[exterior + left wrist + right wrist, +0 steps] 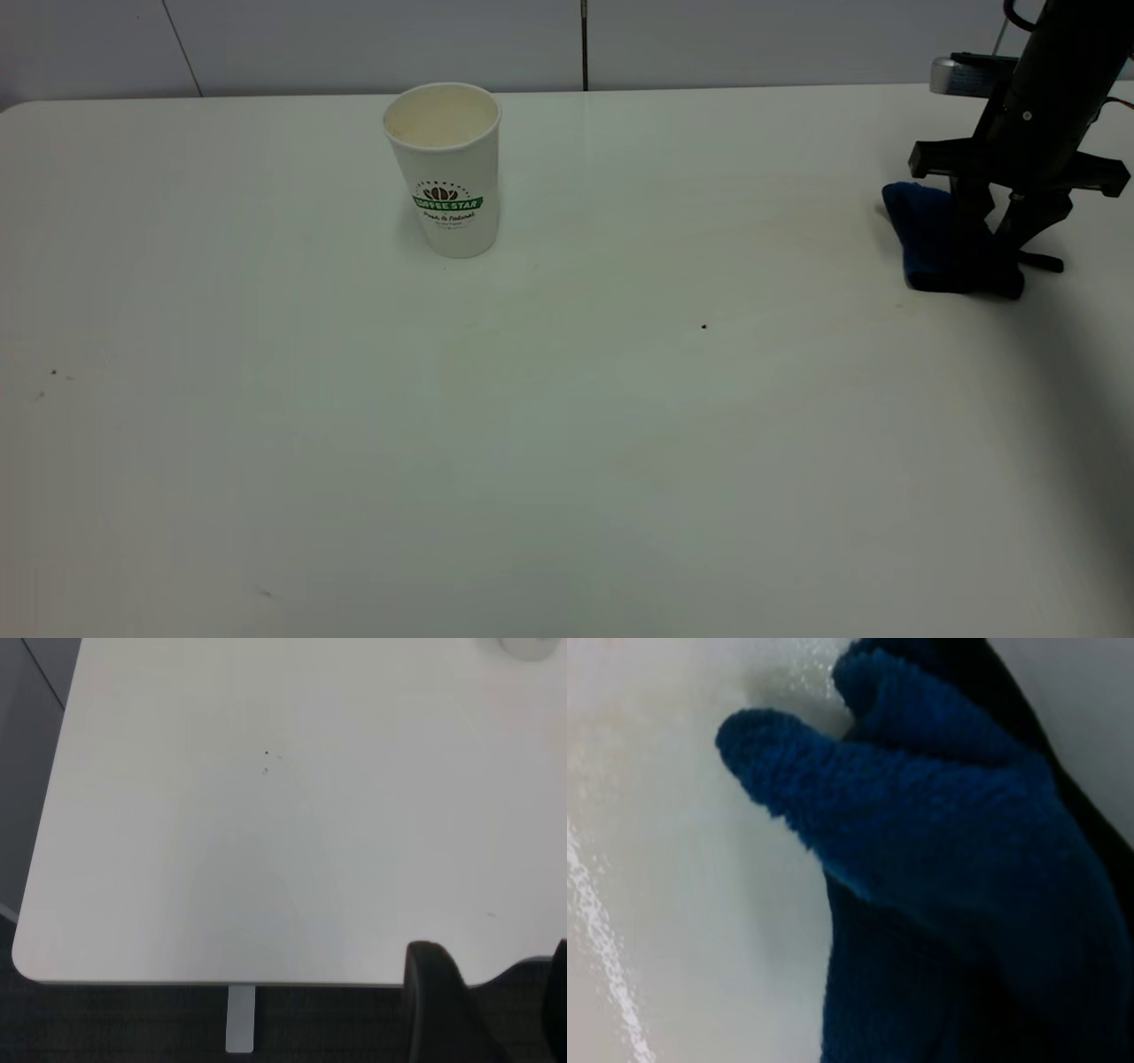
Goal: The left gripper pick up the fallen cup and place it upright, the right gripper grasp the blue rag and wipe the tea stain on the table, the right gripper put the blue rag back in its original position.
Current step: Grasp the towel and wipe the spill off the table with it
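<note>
The white "COFFEE STAR" cup (pixel 446 168) stands upright at the back left of the white table (pixel 567 461); its base shows at the edge of the left wrist view (pixel 530 645). My right gripper (pixel 999 257) is at the far right, lowered to the table and opening at the blue rag (pixel 926 232), which rests bunched on the tabletop and fills the right wrist view (pixel 948 859). My left gripper (pixel 494 950) is out of the exterior view, open and empty, hanging near the table's edge. No brown tea stain shows, only faint yellowish smears (pixel 797 235).
A tiny black speck (pixel 704 326) lies mid-table and small specks (pixel 53 373) lie at the left. A grey wall runs behind the table. The table's rounded corner (pixel 27 958) shows in the left wrist view.
</note>
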`<state>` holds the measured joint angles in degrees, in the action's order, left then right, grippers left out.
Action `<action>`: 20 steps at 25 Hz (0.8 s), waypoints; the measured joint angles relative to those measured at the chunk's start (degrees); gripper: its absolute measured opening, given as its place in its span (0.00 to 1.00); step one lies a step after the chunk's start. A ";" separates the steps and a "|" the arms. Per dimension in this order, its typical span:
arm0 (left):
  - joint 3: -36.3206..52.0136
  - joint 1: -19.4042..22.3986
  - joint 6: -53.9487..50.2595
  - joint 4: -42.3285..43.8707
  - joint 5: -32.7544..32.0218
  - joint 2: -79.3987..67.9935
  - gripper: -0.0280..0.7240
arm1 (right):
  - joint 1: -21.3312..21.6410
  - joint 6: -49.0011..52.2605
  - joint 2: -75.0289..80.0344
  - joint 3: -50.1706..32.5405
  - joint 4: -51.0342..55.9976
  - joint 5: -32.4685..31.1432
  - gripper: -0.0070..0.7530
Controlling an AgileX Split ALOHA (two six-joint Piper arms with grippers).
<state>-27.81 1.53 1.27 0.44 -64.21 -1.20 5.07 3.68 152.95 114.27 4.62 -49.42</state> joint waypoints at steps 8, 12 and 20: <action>0.00 0.00 0.00 -0.05 0.00 0.00 0.47 | 0.00 -4.89 0.00 10.55 0.88 -13.07 0.96; 0.00 0.00 0.00 -0.05 0.00 0.00 0.47 | 0.00 -5.03 -0.52 17.04 0.65 -19.01 0.96; 0.00 0.00 0.00 -0.05 0.00 0.00 0.47 | -1.75 -6.07 -10.65 7.65 0.13 -19.84 0.96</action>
<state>-27.81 1.53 1.27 0.39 -64.21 -1.20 3.33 -2.39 142.31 121.91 4.75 -69.26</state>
